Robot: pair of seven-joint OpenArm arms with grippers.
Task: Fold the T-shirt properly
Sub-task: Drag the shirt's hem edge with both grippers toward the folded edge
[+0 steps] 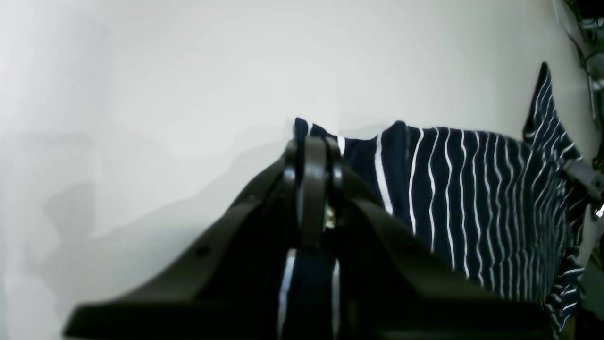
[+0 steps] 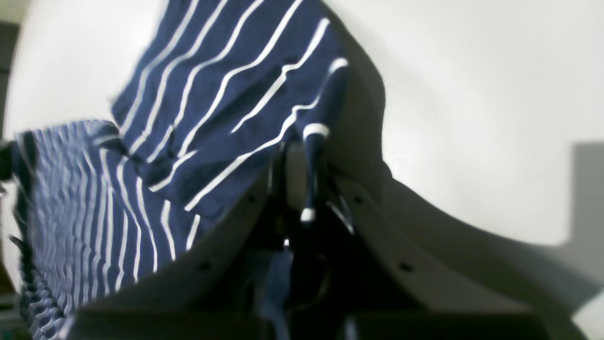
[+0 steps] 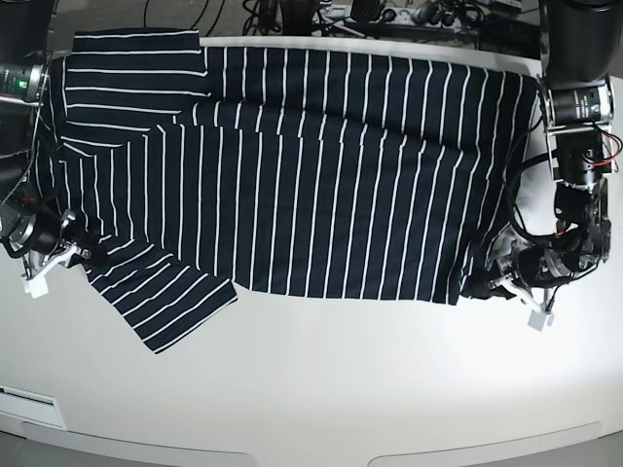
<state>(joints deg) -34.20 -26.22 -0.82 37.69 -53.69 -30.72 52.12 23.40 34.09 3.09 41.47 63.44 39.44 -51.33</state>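
White tabletop [image 3: 321, 379] fills the base view, cables bunched along its far edge at twelve o'clock. Spread across the far half lies the T-shirt [image 3: 321, 165], navy with thin white pinstripes, mostly flat, one sleeve poking out at seven o'clock and the other lying at ten. Down at nine o'clock the right gripper [image 3: 70, 255] is pinched tight on the shirt's edge; its wrist camera shows striped cloth caught between the closed jaws. Over at four o'clock the left gripper [image 3: 496, 277] is clamped on the opposite corner of the hem, fabric visibly running through its jaws in the wrist view. So both corners are in hand, but by the look of it no real fold is laid yet: the body is still full width, and the sleeves and every fold remain ahead. No brand, label or readable writing shows anywhere.
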